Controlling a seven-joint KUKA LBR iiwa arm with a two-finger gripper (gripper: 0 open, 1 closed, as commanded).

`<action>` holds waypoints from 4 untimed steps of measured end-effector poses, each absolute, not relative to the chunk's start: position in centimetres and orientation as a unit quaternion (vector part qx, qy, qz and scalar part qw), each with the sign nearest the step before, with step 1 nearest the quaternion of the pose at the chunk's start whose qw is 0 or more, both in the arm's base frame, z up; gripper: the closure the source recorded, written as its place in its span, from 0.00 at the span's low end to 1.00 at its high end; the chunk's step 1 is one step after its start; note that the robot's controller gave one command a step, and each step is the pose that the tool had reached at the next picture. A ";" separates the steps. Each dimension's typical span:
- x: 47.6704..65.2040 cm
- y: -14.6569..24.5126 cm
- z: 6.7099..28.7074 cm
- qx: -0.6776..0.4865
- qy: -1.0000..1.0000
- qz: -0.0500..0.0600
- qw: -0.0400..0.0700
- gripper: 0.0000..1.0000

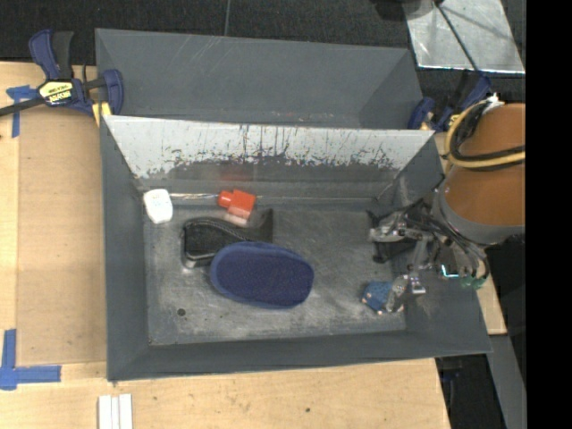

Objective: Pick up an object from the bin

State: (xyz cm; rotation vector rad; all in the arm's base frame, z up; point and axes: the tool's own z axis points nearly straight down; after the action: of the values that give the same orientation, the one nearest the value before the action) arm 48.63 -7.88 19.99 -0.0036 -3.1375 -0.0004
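We're looking at a robotics lab here: a scuffed grey metal bin (268, 88) on the bench, a robot arm (487, 172) in its orange cover, a cable (227, 7) trailing across the dark surface (134, 3) behind.

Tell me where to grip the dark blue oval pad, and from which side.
Take the dark blue oval pad across its narrow width near its right end, probably straight down from above. It lies flat, and the black object crowds its upper-left edge, while its right end is free.
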 end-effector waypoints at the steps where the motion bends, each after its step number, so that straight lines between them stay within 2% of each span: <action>1: 48.9 -12.8 7.3 0.053 -0.999 0.001 -0.005 0.00; 4: 49.5 -12.7 7.6 0.056 -0.998 0.001 -0.005 0.00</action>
State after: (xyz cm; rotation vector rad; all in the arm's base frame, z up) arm 49.47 -12.74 7.62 0.1764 -3.1474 0.0044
